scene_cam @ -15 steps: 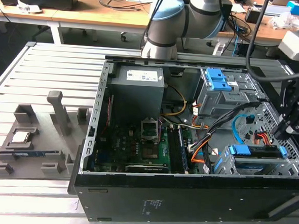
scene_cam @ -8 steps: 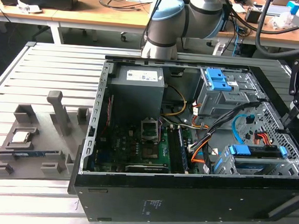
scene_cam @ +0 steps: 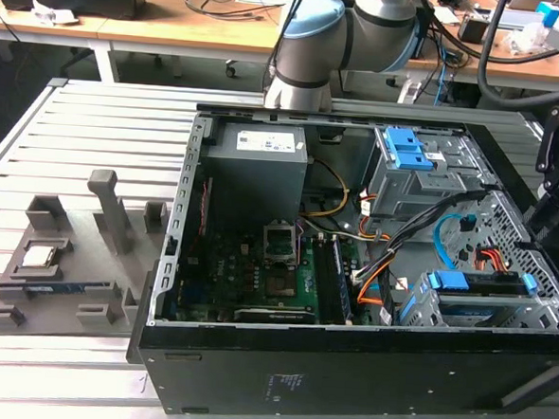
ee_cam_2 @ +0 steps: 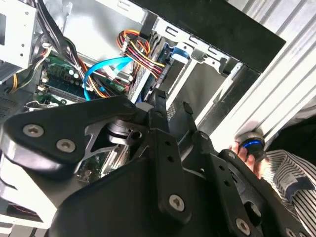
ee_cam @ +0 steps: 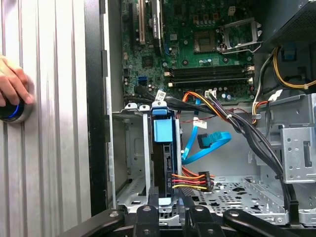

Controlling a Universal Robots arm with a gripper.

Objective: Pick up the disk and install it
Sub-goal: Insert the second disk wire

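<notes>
So the disk (ee_cam: 163, 160) already sits down in its metal bay (ee_cam: 129, 168), standing on edge, with the blue plastic tab (ee_cam: 163, 131) on the end that faces the motherboard (ee_cam: 197, 44). In the exterior view that's the bay low in the computer case (scene_cam: 346, 366), toward the exterior view's right. The gripper (ee_cam: 170, 213) is right at the disk's other end in the first wrist view, basically lined up with it. It's partly open, not clamped on the drive, though honestly I can't tell whether the fingers are moving or which way.

My take on how this thing handles: a hard drive is dense for its size and totally rigid, so no sag or flex to worry about. It hates knocks though, and bare metal faces are probably a bit slick. The blue rails are plastic and likely give a little, so I'd guess the safest hold is across the two railed long edges near the end, squarely, not on the tab.

The orange and red power cables (ee_cam: 190, 178) lie just beside the drive, and a blue flat cable (ee_cam: 212, 143) loops near it, so that side is crowded.

Also a person's hand (ee_cam: 12, 89) rests on a blue-lit button (ee_cam: 10, 111) on the slatted table (scene_cam: 75, 140) beside the case
</notes>
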